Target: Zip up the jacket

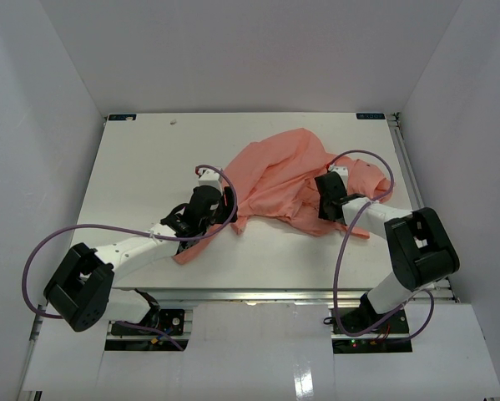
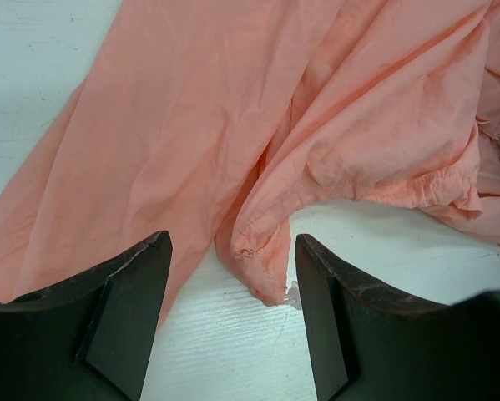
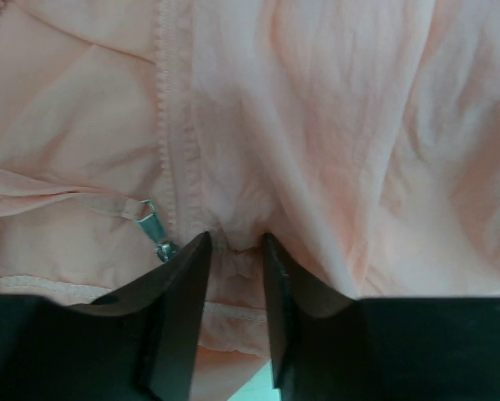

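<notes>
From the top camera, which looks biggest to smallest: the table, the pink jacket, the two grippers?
1. table
2. jacket
3. left gripper and right gripper, which look about the same

jacket [image 1: 275, 180]: partly hidden under left arm [image 1: 201, 209], right arm [image 1: 331, 199] (top view) | zipper [image 3: 162, 100]: cut off at frame edges

The jacket [image 1: 291, 180] lies crumpled on the desk [image 1: 141, 167]. A hem corner sits between the spread fingers of the left pincer [image 2: 233, 242], with fabric ahead and to its left and bare desk to its right. The right pincer [image 3: 235, 238] is closing on a fold; the zipper pull [image 3: 156, 230] lies just left of it, and the zipper teeth [image 3: 170, 125] run ahead from there.
</notes>
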Controlling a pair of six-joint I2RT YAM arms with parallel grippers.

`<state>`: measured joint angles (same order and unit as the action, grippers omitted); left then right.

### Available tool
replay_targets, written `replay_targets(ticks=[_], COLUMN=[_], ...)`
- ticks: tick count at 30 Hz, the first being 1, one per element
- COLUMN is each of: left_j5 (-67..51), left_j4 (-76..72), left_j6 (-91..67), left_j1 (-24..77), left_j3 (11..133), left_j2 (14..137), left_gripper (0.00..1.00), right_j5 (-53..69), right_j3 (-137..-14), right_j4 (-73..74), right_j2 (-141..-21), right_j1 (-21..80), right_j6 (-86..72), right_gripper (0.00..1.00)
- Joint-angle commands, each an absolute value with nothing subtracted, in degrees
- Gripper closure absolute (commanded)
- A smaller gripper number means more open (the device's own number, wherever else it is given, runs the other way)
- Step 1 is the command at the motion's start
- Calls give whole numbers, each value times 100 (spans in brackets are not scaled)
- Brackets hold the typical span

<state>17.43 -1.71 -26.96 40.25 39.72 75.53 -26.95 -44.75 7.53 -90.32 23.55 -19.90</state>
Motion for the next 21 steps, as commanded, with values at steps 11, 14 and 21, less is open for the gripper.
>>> replay_targets(ticks=[11, 14, 21], left_j5=[1837, 1860, 1873], left_j4=[-167, -158, -157], left_j6=[-2656, -2630, -2635], left_j1=[4043, 4043, 4043], left_j3=[3918, 3921, 3929], left_j2=[7351, 7373, 7402], left_gripper=[28, 28, 28], right_j5=[-2490, -2393, -1904], right_j3=[-4949, -5225, -5387], right_j4=[1180, 1269, 1383], right_j2=[-8883, -8603, -8161], right_j1=[2250, 2226, 2101], right_j6=[-1756, -1670, -1496], right_gripper=[92, 92, 92])
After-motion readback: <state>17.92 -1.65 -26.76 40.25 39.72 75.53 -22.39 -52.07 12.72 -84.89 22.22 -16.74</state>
